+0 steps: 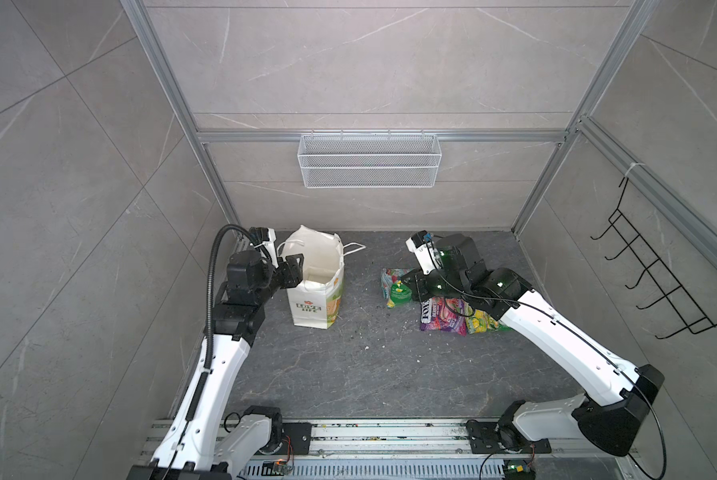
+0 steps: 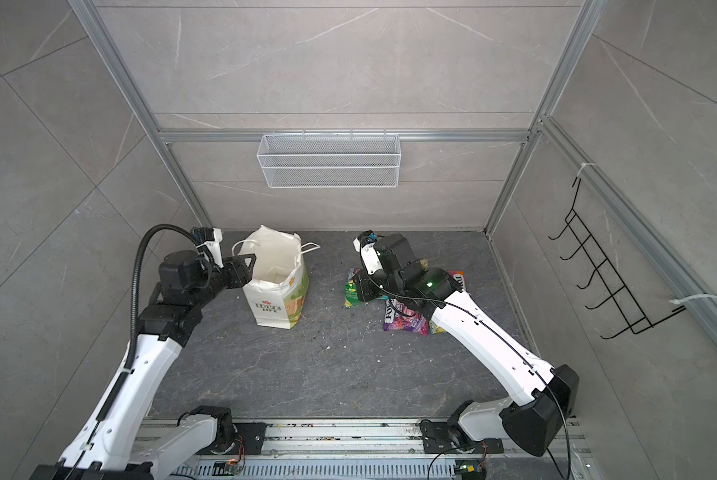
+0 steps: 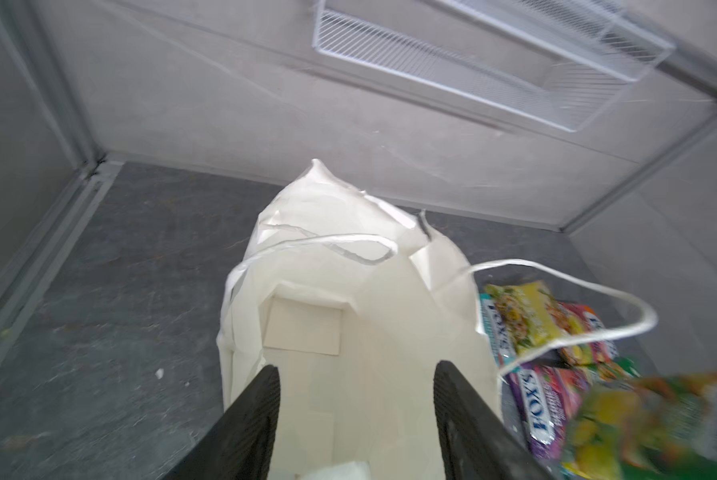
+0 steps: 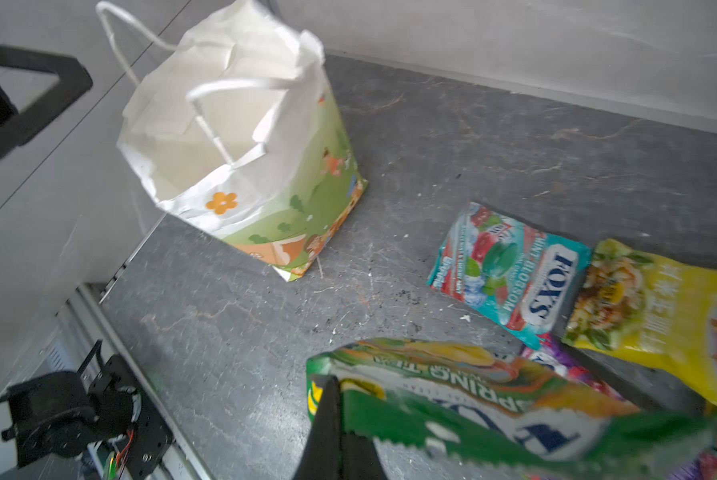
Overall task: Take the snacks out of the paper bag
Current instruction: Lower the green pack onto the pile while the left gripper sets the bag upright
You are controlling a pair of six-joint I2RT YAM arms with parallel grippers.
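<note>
While the paper bag [image 1: 317, 286] is standing upright and open on the dark bench [image 1: 348, 365], the left gripper [image 1: 298, 266] is hovering just beside its rim, on the side facing away from the right gripper. Its fingers [image 3: 261, 399] are spread with nothing between them. In the left wrist view the bag's white mouth is gaping straight ahead of them. I cannot tell whether a finger is brushing the paper. One cord handle [image 1: 354, 248] is drooping out over the far rim.

The right gripper [image 4: 340, 407] is working well apart from the bag. It is pressed together and pinching the serrated edge of a green Fox's packet [image 4: 452, 399] marked "Spring Tea". The other snacks are lying out on the bench around this gripper. A teal-red Mint Blossom packet [image 4: 510, 270] is lying just ahead of it, with a yellow packet [image 4: 660, 307] right against that one. In both top views a purple Fox's packet [image 1: 442, 316] is lying behind the gripper, partly under the arm. In a top view an orange-pink packet [image 2: 458, 280] is peeking out past the wrist, on the side away from the bag.
</note>
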